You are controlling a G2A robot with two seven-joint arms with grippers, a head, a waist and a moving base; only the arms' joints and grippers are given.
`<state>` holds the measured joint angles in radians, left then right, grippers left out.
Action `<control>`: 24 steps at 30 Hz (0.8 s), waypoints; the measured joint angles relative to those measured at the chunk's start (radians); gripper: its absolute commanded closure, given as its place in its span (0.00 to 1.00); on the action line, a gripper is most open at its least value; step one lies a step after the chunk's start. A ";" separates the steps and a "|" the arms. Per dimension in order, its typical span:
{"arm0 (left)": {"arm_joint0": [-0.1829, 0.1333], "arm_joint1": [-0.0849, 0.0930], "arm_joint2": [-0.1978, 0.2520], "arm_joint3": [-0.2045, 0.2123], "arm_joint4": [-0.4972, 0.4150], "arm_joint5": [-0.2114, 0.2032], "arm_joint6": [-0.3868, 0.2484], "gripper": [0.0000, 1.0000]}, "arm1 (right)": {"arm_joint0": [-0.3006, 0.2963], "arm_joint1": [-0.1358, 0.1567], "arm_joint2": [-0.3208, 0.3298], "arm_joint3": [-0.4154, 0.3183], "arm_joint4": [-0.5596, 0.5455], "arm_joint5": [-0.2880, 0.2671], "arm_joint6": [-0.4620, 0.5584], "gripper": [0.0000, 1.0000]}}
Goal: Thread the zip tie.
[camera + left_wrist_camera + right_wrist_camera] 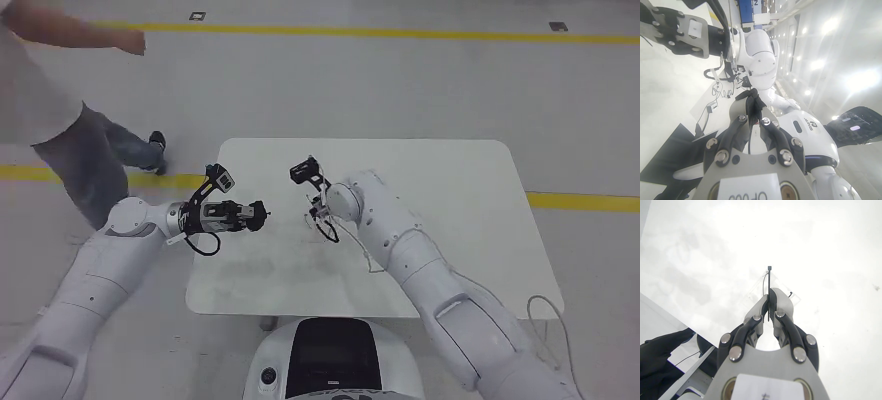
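L grip (753,100): fingers pressed together, frayed blk bit at tips, can't tell what.
L sticker (749,186): white, on base.
R grip (770,294): clamped on zip tie (769,279).
Zip tie: head past tips, over white table (819,247).

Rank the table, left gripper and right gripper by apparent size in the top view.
1. table, by far the largest.
2. left gripper, seen from the side.
3. right gripper: it points downward, so it looks smaller.

White table (470,200), grey floor (380,90), yellow floor lines (400,33), bright ceiling lights (817,64)
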<state>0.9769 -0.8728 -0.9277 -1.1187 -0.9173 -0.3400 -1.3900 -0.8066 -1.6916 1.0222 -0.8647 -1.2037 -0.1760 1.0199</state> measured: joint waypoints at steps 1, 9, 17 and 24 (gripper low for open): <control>0.000 0.000 0.000 0.000 0.000 0.000 0.000 1.00 | -0.012 0.009 0.019 -0.020 0.004 -0.021 0.004 1.00; 0.000 0.000 0.000 0.000 0.000 0.000 0.000 1.00 | -0.134 0.083 0.173 -0.221 0.104 -0.166 0.059 1.00; 0.000 0.000 0.000 0.000 0.000 0.000 0.000 1.00 | -0.200 0.170 0.147 -0.390 0.321 -0.164 0.084 1.00; 0.000 0.000 0.000 0.000 0.000 0.000 0.000 1.00 | -0.199 0.266 0.057 -0.471 0.557 -0.164 0.043 1.00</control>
<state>0.9769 -0.8728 -0.9277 -1.1187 -0.9173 -0.3400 -1.3900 -1.0056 -1.4258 1.0794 -1.3352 -0.6471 -0.3400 1.0626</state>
